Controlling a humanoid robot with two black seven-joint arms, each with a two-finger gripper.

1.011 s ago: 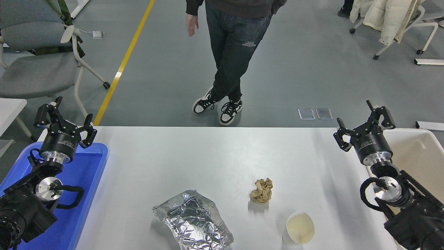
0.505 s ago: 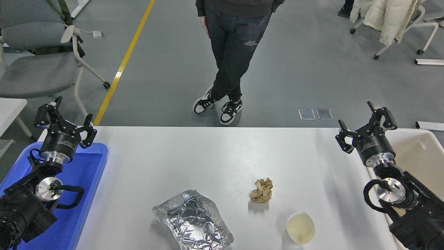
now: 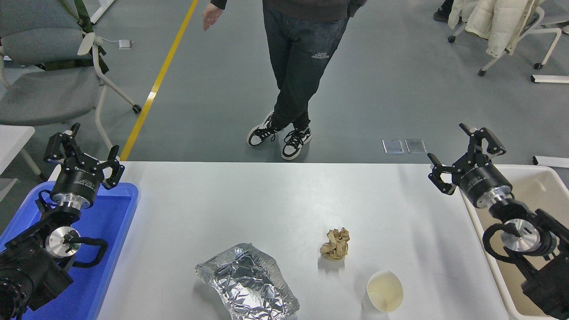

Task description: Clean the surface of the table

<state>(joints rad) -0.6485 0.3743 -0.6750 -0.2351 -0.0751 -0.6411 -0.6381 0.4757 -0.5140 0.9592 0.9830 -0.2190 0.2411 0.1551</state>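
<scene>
Three bits of litter lie on the table surface (image 3: pixel 266 200): crumpled foil tray (image 3: pixel 247 282), brown paper wad (image 3: pixel 335 243), paper cup (image 3: pixel 384 291). Right gripper (image 3: pixel 464 153), jaws apart, hovers over the beige tub (image 3: pixel 540 178), probably the dump spot; left gripper (image 3: pixel 82 153), jaws apart, parks above the blue tray (image 3: pixel 115 222).

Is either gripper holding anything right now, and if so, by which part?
Nothing is held. The left gripper and right gripper are both open and empty; the crumpled paper, foil tray and paper cup lie untouched.
</scene>
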